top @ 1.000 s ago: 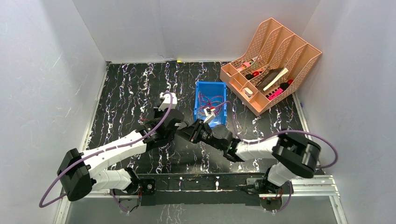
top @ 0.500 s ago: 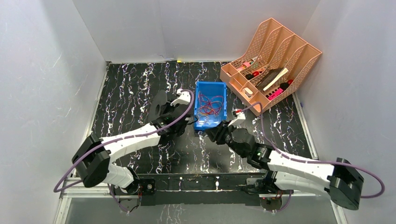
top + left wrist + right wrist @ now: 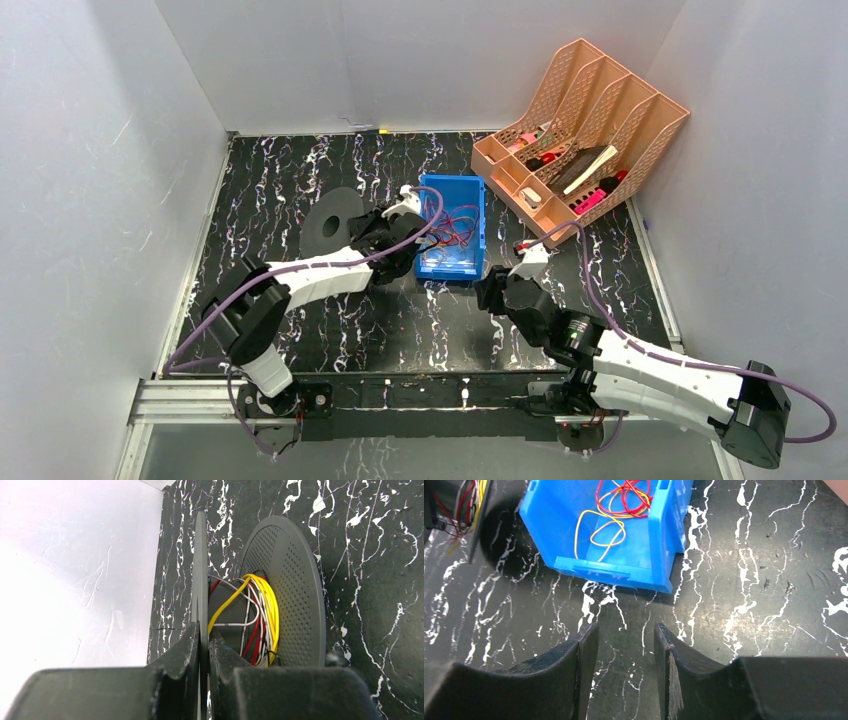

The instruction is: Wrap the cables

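Observation:
A dark grey spool is held up above the black marbled table, with yellow, red and white cables wound round its core. My left gripper is shut on the spool's near flange. In the top view the left gripper sits by the spool, left of the blue bin. Loose red and yellow cables lie in the blue bin. My right gripper is open and empty just in front of the bin; it also shows in the top view.
An orange file rack holding pens and small items stands at the back right. White walls close the table on three sides. A metal rail carrying the arm bases runs along the near edge.
My right gripper has moved right and down. My left arm has swung its elbow right, still at the spool.

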